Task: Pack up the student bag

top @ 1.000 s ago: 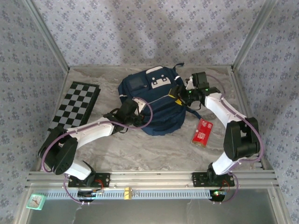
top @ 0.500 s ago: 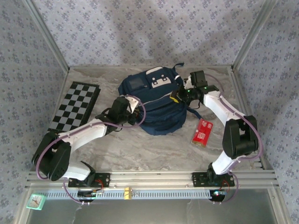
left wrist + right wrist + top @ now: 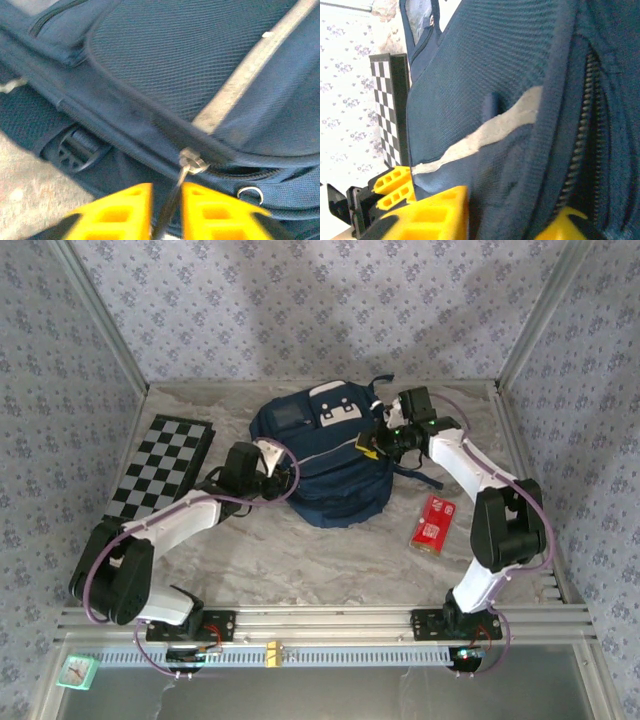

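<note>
Since the earlier frame, the left gripper (image 3: 166, 210) has drawn back leftward along the student bag (image 3: 320, 480), which lies at rear centre of the table (image 3: 300, 560). Its jaws stand barely apart around the zip pull (image 3: 175, 192); whether it grips the pull cannot be told. The right gripper (image 3: 505, 212) is clamped on bag fabric beside the zip.

The surface (image 3: 300, 560) is a pale, marble-patterned top, walled in by flowered panels on three sides and edged by a metal rail on the near side. The navy student bag (image 3: 320, 465) lies on it toward the back, about mid-width. A folded black-and-white checkerboard (image 3: 160, 465) lies flat well off to the left of the bag, and a small red packet (image 3: 432, 523) lies near the bag's right-hand corner, apart from it.
</note>
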`<action>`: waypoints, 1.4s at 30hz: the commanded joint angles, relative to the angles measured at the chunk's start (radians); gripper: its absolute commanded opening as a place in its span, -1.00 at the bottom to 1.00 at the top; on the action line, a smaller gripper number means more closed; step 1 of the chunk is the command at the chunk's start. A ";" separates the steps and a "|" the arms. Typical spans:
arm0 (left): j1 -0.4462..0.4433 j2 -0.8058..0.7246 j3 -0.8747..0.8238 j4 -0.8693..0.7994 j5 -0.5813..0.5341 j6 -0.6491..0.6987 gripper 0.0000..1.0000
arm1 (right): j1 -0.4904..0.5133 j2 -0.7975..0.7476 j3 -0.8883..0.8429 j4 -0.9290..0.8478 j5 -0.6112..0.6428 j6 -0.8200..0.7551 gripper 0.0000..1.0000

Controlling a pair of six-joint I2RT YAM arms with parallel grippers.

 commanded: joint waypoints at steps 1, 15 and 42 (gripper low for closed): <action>-0.009 -0.092 0.021 -0.098 -0.016 -0.114 -0.16 | -0.013 -0.092 0.007 -0.078 0.114 -0.075 -0.28; -0.417 0.015 0.248 -0.201 -0.030 -0.581 0.23 | -0.122 -0.615 -0.433 -0.405 0.543 -0.012 0.57; -0.565 0.507 0.611 -0.216 -0.009 -0.663 0.31 | -0.333 -0.590 -0.813 -0.150 0.332 0.026 0.33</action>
